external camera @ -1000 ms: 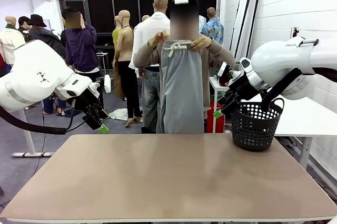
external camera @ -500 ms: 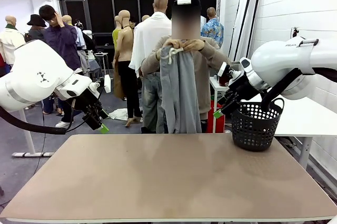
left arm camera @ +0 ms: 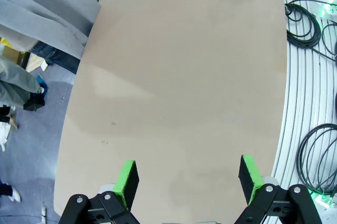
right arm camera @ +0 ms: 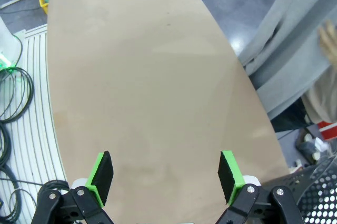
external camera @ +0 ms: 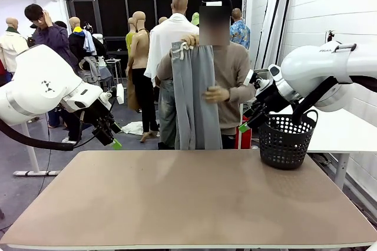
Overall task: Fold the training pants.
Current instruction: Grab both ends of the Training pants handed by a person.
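The training pants (external camera: 191, 98) are hanging in the air beyond the far edge of the tabletop (external camera: 188, 198), clear of its surface. The person at the far side of the tabletop is holding them up with two grey panels hanging side by side. The upper hand (external camera: 189, 40) is pinching the waistband end high above the tabletop, and the lower hand (external camera: 215, 93) is gripping the pants' edge about halfway down. The leg ends are dropping out of sight behind the far edge.

The left gripper (external camera: 113, 140) is hovering by the left edge of the tabletop, above surface level, and is tilting down and inward. In the left wrist view its fingers (left arm camera: 126, 177) are standing wide apart with nothing between them. The tabletop is stretching away ahead of them, and the training pants (left arm camera: 47, 13) are showing past its far edge.

The right gripper (external camera: 246, 122) is hovering near the far right corner of the tabletop, just beside the black basket (external camera: 285, 142) that is standing at that corner. Its fingers (right arm camera: 231, 174) are likewise spread wide and are holding nothing.

Between the two grippers, the tabletop is offering open room from the near edge to the far edge.
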Robot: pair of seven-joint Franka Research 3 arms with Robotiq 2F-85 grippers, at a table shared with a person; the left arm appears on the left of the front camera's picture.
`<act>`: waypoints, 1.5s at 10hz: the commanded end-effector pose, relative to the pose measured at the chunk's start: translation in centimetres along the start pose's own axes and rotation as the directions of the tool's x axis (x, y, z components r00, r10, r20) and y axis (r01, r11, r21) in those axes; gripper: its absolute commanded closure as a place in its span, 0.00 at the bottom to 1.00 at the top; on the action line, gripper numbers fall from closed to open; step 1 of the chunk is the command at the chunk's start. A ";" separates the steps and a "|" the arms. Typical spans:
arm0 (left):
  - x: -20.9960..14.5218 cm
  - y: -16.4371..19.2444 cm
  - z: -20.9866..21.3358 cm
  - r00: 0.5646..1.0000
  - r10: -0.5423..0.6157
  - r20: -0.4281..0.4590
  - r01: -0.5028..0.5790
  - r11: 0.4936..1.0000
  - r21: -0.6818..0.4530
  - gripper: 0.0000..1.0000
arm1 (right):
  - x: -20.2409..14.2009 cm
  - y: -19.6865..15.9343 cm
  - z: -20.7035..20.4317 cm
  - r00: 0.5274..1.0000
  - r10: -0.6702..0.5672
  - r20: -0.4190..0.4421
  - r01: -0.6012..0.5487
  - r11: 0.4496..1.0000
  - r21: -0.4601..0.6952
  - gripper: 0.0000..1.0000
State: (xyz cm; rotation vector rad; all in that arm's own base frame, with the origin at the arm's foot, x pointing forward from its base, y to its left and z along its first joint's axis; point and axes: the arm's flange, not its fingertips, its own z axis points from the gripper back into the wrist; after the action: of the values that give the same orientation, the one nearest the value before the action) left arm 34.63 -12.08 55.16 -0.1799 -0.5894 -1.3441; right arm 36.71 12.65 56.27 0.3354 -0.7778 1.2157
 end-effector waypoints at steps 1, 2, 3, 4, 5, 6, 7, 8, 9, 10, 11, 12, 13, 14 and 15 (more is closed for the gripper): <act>-0.1 0.2 0.2 1.000 0.001 0.014 -0.001 1.000 -0.017 0.00 | 0.0 0.0 -0.1 1.000 -0.008 0.028 0.008 1.000 0.016 0.00; -0.1 0.2 0.2 1.000 0.001 0.014 -0.001 1.000 -0.017 0.00 | 0.0 0.0 -0.1 1.000 -0.008 0.028 0.008 1.000 0.016 0.00; -0.1 0.2 0.2 1.000 0.001 0.014 -0.001 1.000 -0.017 0.00 | 0.0 0.0 -0.1 1.000 -0.008 0.028 0.008 1.000 0.016 0.00; -0.1 0.2 0.2 1.000 0.001 0.014 -0.001 1.000 -0.017 0.00 | 0.0 0.0 -0.1 1.000 -0.008 0.028 0.008 1.000 0.016 0.00; -0.1 0.2 0.2 1.000 0.001 0.014 -0.001 1.000 -0.017 0.00 | 0.0 0.0 -0.1 1.000 -0.008 0.028 0.008 1.000 0.016 0.00; -0.1 0.2 0.2 1.000 0.001 0.014 -0.001 1.000 -0.017 0.00 | 0.0 0.0 -0.1 1.000 -0.008 0.028 0.008 1.000 0.016 0.00; -0.1 0.2 0.2 1.000 0.001 0.014 -0.001 1.000 -0.017 0.00 | 0.0 0.0 -0.1 1.000 -0.008 0.028 0.008 1.000 0.016 0.00; -0.1 0.2 0.2 1.000 0.001 0.014 -0.001 1.000 -0.017 0.00 | 0.0 0.0 -0.1 1.000 -0.008 0.028 0.008 1.000 0.016 0.00; -0.1 0.2 0.2 1.000 0.001 0.014 -0.001 1.000 -0.017 0.00 | 0.0 0.0 -0.1 1.000 -0.008 0.028 0.008 1.000 0.016 0.00; -0.1 0.2 0.2 1.000 0.001 0.014 -0.001 1.000 -0.017 0.00 | 0.0 0.0 -0.1 1.000 -0.008 0.028 0.008 1.000 0.016 0.00; -0.1 0.2 0.2 1.000 0.001 0.014 -0.001 1.000 -0.017 0.00 | 0.0 0.0 -0.1 1.000 -0.008 0.028 0.008 1.000 0.016 0.00; -0.1 0.2 0.2 1.000 0.001 0.014 -0.001 1.000 -0.017 0.00 | 0.0 0.0 -0.1 1.000 -0.008 0.028 0.008 1.000 0.016 0.00; -0.1 0.2 0.2 1.000 0.001 0.014 -0.001 1.000 -0.017 0.00 | 0.0 0.0 -0.1 1.000 -0.008 0.028 0.008 1.000 0.016 0.00; -0.1 0.2 0.2 1.000 0.001 0.014 -0.001 1.000 -0.017 0.00 | 0.0 0.0 -0.1 1.000 -0.008 0.028 0.008 1.000 0.016 0.00; -0.1 0.2 0.2 1.000 0.001 0.014 -0.001 1.000 -0.017 0.00 | 0.0 0.0 -0.1 1.000 -0.008 0.028 0.008 1.000 0.016 0.00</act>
State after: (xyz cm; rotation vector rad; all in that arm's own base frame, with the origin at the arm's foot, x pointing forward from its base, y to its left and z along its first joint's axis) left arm 34.63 -12.08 55.16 -0.1799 -0.5894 -1.3441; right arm 36.71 12.65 56.27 0.3354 -0.7778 1.2157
